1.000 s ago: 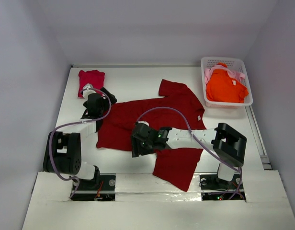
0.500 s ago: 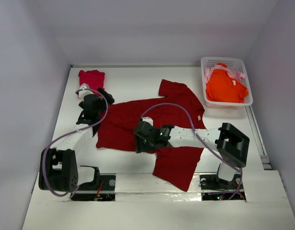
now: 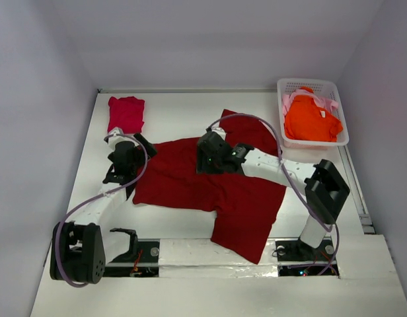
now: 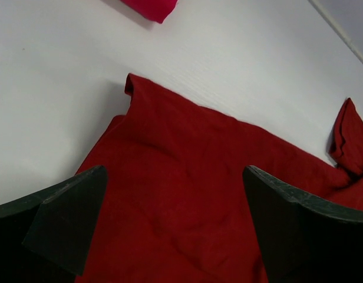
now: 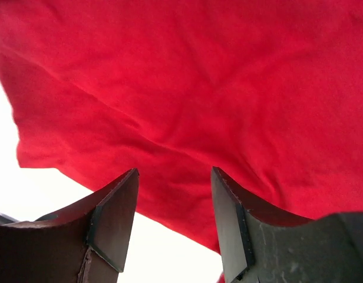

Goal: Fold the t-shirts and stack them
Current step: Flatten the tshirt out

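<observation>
Four t-shirts are in sight, seen from above on a white table (image 3: 184,109). A large dark red cloth t-shirt (image 3: 184,181) lies spread and rumpled across the centre, with one sleeve toward 1 o'clock and a flap reaching the near edge at 5 o'clock. A small crimson-pink shirt (image 3: 126,112), already folded, sits apart at 10 o'clock. At 2 o'clock a white plastic lattice basket (image 3: 312,82) holds a bright orange shirt (image 3: 312,119) on top of a pale pink shirt (image 3: 285,103).

Over the last second the right claw (image 3: 210,153) has moved from the red shirt's 6 o'clock side up to its 12 o'clock edge. The left claw (image 3: 121,162) has drawn back from 10 o'clock to the shirt's 9 o'clock edge. The cloth itself lies much as it did.

From the left wrist, the left claw (image 4: 174,177) is spread to its widest above a turned-up corner of the red shirt (image 4: 187,177), gripping nothing. The folded crimson-pink shirt (image 4: 151,7) shows at the top edge. From the right wrist, the right claw (image 5: 174,171) stands partly spread just above the red cloth (image 5: 199,88), with nothing between its fingers.

Both arms appear to be lining up on the shirt's edges. The fold of this shirt looks not yet begun, and two shirts wait in the basket.
</observation>
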You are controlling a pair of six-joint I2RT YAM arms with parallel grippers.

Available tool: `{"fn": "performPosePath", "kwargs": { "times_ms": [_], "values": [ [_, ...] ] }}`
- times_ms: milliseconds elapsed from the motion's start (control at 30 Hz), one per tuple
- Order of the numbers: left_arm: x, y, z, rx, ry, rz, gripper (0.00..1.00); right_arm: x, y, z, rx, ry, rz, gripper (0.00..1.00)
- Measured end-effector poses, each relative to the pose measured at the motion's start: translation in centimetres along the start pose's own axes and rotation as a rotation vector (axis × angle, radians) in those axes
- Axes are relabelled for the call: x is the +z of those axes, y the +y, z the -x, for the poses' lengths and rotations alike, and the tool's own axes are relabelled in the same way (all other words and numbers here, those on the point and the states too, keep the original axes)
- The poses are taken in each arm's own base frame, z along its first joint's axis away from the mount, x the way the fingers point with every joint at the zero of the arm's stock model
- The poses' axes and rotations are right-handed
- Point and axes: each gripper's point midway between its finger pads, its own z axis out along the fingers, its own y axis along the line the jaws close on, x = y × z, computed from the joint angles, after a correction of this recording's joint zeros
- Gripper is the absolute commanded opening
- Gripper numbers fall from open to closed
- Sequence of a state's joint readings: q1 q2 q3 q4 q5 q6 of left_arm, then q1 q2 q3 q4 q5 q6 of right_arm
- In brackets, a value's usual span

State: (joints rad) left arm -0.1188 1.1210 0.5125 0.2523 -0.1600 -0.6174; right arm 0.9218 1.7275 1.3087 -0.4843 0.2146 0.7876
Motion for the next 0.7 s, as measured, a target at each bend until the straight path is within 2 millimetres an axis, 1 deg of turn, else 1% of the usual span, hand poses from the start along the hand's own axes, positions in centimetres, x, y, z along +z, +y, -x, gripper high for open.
{"fn": "performPosePath", "kwargs": {
  "times_ms": [67,167,233,333,433,500,600,700],
  "values": [
    [-0.4,0.2,-0.4,0.002,0.009,-0.001,0.99,0.3,0.8,1.1,-0.007,-0.017,0.015,0.58],
    [-1.1,0.3,-0.5,0.003,0.008,-0.005,0.99,1.4,1.0,1.8,-0.021,-0.019,0.014,0.58],
    [-1.5,0.3,-0.4,0.003,0.005,-0.008,0.99,2.5,0.4,1.9,-0.019,-0.007,0.003,0.58],
    [-2.0,0.3,-0.3,0.002,-0.002,-0.013,0.99,3.8,-1.3,2.5,0.001,0.013,-0.025,0.58],
    [-2.3,0.5,-0.6,0.004,0.002,-0.014,0.99,4.3,-2.8,3.5,0.021,0.011,-0.044,0.58],
    [-2.5,0.7,-0.9,0.007,0.011,-0.010,0.99,4.4,-3.5,4.2,0.032,0.003,-0.050,0.58],
    [-2.6,0.9,-1.2,0.008,0.022,-0.006,0.99,4.4,-3.7,5.0,0.036,-0.006,-0.046,0.58],
    [-2.7,0.8,-1.4,0.000,0.027,-0.010,0.99,4.4,-3.1,5.7,0.030,-0.015,-0.027,0.58]
  ]
}}
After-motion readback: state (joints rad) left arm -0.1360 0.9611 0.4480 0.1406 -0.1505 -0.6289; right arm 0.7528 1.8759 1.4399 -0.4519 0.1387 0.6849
